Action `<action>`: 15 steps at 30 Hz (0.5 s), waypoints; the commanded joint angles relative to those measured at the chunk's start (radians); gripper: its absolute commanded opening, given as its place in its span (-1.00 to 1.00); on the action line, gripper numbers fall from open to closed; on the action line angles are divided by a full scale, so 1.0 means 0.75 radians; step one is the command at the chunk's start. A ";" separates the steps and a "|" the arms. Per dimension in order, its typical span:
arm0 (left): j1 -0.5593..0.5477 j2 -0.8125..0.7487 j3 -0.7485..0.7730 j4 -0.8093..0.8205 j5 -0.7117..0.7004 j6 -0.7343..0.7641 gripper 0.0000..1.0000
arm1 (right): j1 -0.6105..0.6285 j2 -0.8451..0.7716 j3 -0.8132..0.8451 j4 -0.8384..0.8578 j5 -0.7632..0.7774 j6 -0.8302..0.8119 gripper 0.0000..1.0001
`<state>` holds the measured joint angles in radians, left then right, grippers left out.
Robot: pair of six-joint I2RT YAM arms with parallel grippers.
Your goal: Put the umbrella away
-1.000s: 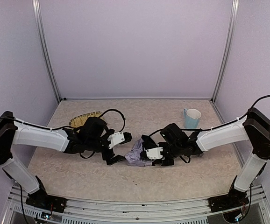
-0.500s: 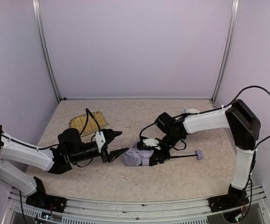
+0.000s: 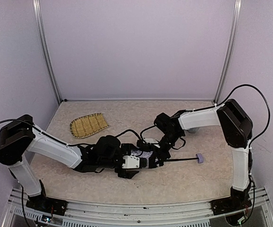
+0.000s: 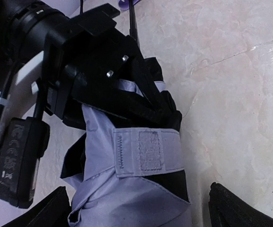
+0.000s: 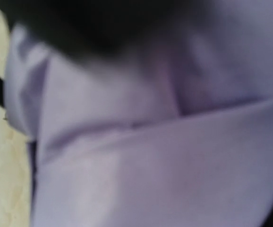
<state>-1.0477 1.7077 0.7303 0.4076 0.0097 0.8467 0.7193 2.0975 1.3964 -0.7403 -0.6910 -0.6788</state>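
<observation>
At bench (image 3: 141, 116) front-centre, umbrella (image 4: 96, 137) is bunched, pinched by right claw (image 4: 132, 94); left claw (image 4: 148, 210) held wide; strap (image 4: 148, 151) seemingly unfastened, shaft (image 3: 179, 160) unretracted.

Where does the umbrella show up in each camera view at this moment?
Top external: umbrella low centre, canopy mostly hidden by arms.
Left wrist: centre to bottom, strap showing.
Right wrist: fabric fills the frame, blurred.
Landmark: lavender handle, seen in top external and left wrist.

Loosely bundled lavender-grey umbrella (image 4: 127, 194), lying flat
</observation>
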 commanded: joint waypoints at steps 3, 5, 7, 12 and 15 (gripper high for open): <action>0.043 0.171 0.079 -0.138 -0.104 -0.009 0.97 | 0.010 0.171 -0.051 -0.199 0.029 -0.010 -0.96; 0.078 0.204 0.098 -0.167 -0.124 -0.046 0.97 | -0.004 0.169 -0.047 -0.199 0.013 -0.025 -0.97; 0.119 0.229 0.134 -0.250 -0.091 -0.097 0.89 | -0.021 0.168 -0.041 -0.196 0.003 -0.028 -0.96; 0.161 0.321 0.307 -0.525 0.119 -0.187 0.68 | -0.035 0.162 -0.013 -0.183 -0.024 -0.030 -0.97; 0.162 0.422 0.415 -0.666 0.173 -0.228 0.40 | -0.043 0.140 -0.012 -0.141 -0.046 -0.007 -0.94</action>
<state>-0.9516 1.8961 0.9722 0.1326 0.1028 0.7429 0.6823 2.1399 1.4288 -0.7696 -0.7891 -0.6815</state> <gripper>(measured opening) 0.788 0.279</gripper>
